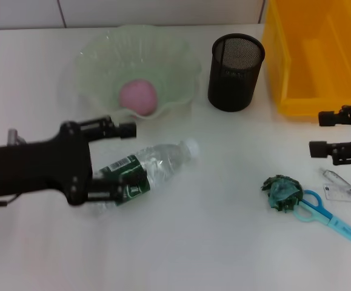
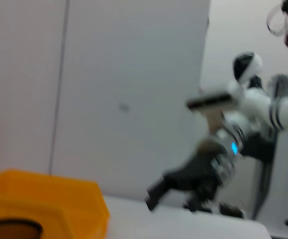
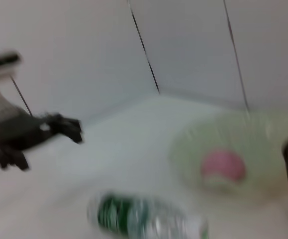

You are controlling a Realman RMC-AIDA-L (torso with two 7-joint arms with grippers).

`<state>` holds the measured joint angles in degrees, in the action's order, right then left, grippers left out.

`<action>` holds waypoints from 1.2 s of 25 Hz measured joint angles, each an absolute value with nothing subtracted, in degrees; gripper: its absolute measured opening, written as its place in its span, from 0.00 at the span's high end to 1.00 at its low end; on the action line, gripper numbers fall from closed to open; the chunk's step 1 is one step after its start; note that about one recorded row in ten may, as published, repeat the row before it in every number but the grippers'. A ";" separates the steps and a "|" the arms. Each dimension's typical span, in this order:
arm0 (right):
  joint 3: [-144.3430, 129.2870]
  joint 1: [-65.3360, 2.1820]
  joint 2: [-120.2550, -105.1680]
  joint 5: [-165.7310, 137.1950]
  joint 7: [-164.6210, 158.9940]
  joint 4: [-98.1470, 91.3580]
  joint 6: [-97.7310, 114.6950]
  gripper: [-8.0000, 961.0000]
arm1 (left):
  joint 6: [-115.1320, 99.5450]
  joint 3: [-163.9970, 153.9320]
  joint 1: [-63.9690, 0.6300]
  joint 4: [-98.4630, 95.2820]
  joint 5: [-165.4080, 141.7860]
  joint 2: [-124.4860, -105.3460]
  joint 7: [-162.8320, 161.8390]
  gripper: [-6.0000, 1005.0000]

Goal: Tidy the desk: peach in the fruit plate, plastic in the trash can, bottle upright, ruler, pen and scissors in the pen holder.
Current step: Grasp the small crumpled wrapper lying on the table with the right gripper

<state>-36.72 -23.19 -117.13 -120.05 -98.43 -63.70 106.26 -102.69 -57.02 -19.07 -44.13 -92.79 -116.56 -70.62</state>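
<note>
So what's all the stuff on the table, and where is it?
fruit plate: one, pale green, far left of the table
peach: one, pink, in the fruit plate
pen holder: one, black mesh, upright, far middle
trash can: one, yellow, far right
bottle: one, clear with a green label, lying on its side, front left
plastic: one crumpled green wad, front right
scissors: one pair, blue handles, beside the plastic
ruler: one, clear, right edge
left gripper: open, fingers either side of the bottle's base
right gripper: open, above the table near the ruler
</note>
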 joint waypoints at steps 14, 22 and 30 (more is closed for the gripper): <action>-72.87 -28.43 -119.19 -143.84 -124.79 -88.38 102.43 0.14 | -103.44 -56.93 -19.84 -39.87 -102.46 -118.13 -69.19 0.20; -80.44 -30.36 -119.26 -146.22 -127.35 -78.69 93.15 0.14 | -103.23 -57.05 -19.87 -39.16 -102.50 -118.12 -69.02 0.20; -83.29 -31.66 -119.36 -146.51 -127.59 -73.39 90.52 0.14 | -102.10 -57.13 -20.50 -36.52 -102.57 -118.30 -68.08 0.20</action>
